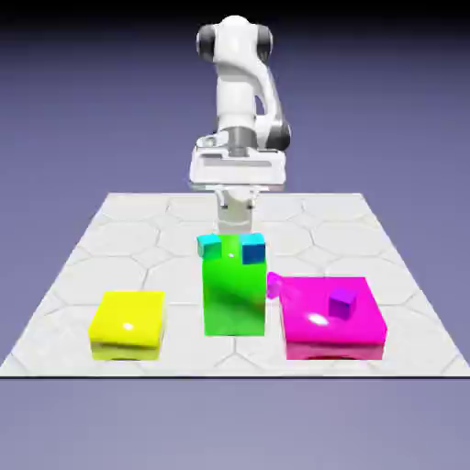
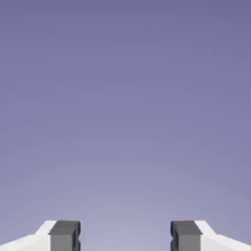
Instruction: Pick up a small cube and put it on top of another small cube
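My hand hangs open and empty above the far part of the counter

I have my hand open, the two fingertips standing well apart with only plain blue-violet backdrop showing between them in the hand view. I am holding nothing. In the exterior view my hand is above the far part of the counter, near the middle from side to side, with my white arm rising behind and above it.

Below my hand in that view, and nearer the camera, stands a tall green block. Two little cubes show at its upper end: a cyan cube at the exterior view's left, reaching past the block's left edge, and a blue cube at the right. They are apart, with green showing between them.

The small magenta cube I am to pick up shows at the exterior view's right of the green block, just where the big flat magenta block begins. I see only part of it, and I cannot tell what it rests on or whether it touches either block.

The small purple cube lies on top of the big flat magenta block, toward its right side, turned a little askew. The small magenta cube is apart from it, not on top.

Well over to the exterior view's left, a low, glossy yellow block sits on the counter, apart from the green one.
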`<state>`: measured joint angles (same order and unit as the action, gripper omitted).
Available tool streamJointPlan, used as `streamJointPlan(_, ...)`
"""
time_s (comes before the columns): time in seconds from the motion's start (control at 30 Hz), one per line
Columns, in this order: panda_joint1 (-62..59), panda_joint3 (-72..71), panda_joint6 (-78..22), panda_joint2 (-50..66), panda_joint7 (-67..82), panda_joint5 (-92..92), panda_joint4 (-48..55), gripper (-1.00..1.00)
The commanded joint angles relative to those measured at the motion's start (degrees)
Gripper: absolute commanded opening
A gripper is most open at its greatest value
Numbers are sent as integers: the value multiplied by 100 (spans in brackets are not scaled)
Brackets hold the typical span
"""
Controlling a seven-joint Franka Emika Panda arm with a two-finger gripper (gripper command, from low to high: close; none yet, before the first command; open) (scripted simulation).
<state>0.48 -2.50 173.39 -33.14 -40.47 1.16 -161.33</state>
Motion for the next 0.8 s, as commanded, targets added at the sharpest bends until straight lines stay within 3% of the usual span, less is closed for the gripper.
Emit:
streamJointPlan(0.0,-18,-208,-51,-40,165,96,-27,0)
streamJointPlan(0.77,-424,-4984,-1227,-954,3953,2306,-649,0)
